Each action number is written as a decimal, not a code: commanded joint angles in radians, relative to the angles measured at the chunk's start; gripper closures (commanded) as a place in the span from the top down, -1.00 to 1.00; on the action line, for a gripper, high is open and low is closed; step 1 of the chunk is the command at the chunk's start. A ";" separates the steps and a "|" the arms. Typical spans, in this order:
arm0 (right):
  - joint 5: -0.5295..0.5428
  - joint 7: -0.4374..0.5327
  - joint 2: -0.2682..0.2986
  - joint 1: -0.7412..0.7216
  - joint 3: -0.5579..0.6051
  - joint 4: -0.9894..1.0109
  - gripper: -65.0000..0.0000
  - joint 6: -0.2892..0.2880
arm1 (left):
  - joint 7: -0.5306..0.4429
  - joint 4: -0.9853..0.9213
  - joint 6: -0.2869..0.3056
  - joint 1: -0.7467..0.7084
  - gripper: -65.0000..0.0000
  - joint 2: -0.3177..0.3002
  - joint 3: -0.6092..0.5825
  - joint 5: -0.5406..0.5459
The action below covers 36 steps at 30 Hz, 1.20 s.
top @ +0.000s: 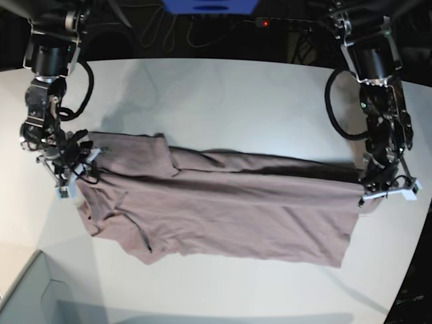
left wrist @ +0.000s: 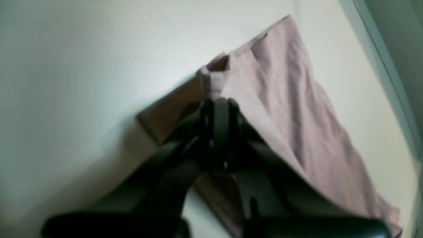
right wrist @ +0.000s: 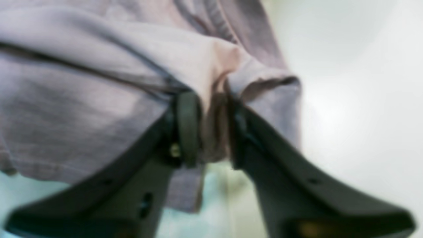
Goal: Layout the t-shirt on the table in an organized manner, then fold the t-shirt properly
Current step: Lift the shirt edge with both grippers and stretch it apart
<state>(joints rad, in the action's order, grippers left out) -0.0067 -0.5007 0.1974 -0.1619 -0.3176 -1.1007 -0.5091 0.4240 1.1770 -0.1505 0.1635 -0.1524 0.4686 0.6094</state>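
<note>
Closest to your left wrist lens, the left tool (left wrist: 220, 105) is a dark, blurred mass with its jaws pressed together on a small bunched edge of the t-shirt (left wrist: 290, 109); you can see a nub of cloth sticking up just past the tips, but the contact itself is lost in shadow and blur. From that pinch the fabric falls away to the right across the table (left wrist: 82, 66), and its lower corner is cut off by the frame edge. In your right wrist view the right tool (right wrist: 208, 129) has its two fingers standing apart with a fold of the t-shirt (right wrist: 82, 99) lying between them; the picture is too soft for you to tell whether either finger presses the cloth or merely flanks it. The sleeve-like hem just beyond the tips is equally smeared. From the base view you see the t-shirt (top: 223, 202) stretched lengthwise across the table (top: 223, 94), wrinkled, its far long edge folded over. The right tool (top: 67, 177) sits at the garment's end on that view's left, the left tool (top: 378, 189) at the end on its right. Both tips are too small there to judge. A pale box corner (top: 30, 290) is cut off at the lower left.
</note>
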 commanded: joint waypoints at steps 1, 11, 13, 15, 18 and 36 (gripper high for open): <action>0.007 0.024 0.017 0.005 -0.031 -0.055 -0.36 0.004 | -0.012 0.042 0.010 0.003 -1.00 -0.013 0.002 0.004; 0.007 0.024 -0.102 0.195 -0.090 -0.376 0.10 0.004 | -0.009 0.145 0.010 -0.111 -1.00 0.004 0.068 0.145; 0.007 0.024 -0.121 0.204 -0.090 -0.358 0.10 0.004 | -0.007 0.143 0.012 -0.111 -1.00 0.003 0.069 0.155; 0.007 0.024 -0.132 0.201 -0.088 -0.305 0.10 0.004 | -0.007 0.143 0.013 -0.111 -1.00 0.003 0.069 0.162; 0.007 0.024 -0.134 0.195 -0.088 -0.238 0.10 0.004 | -0.007 0.143 0.015 -0.111 -1.00 0.003 0.068 0.162; 0.012 0.026 -0.154 0.336 -0.082 -0.421 -1.00 -0.090 | -0.007 0.200 0.018 -0.184 -1.00 0.004 0.069 0.166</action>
<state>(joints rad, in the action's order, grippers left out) -0.0139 -0.5022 0.0364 0.1905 -0.3973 -1.5055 -0.5880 0.4431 1.3529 -0.1432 -0.0341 -0.1326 0.5331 0.7692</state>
